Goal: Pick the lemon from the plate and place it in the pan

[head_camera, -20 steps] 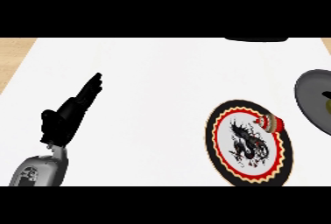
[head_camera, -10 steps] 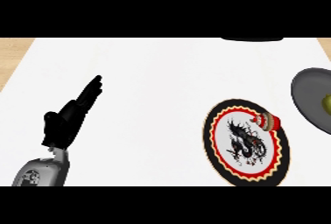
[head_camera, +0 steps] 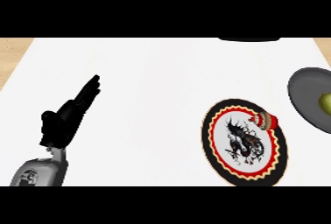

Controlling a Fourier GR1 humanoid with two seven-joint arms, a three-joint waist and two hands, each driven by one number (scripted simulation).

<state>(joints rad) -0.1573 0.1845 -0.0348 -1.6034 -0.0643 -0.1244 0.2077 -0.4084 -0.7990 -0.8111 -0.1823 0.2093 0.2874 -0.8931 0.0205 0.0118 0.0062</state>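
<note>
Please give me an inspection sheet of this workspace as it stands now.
Surface: white counter, wooden edges at the far corners.
Job's things: lemon lies in the grey pan at the right edge; patterned plate holds no lemon.
Clutter: small red-and-white object on the plate's upper right rim; dark object at the far edge.
Hands: left hand open, fingers straight, resting at left; right hand not in view.
Cables: nothing seen.
Surroundings: nothing seen.
</note>
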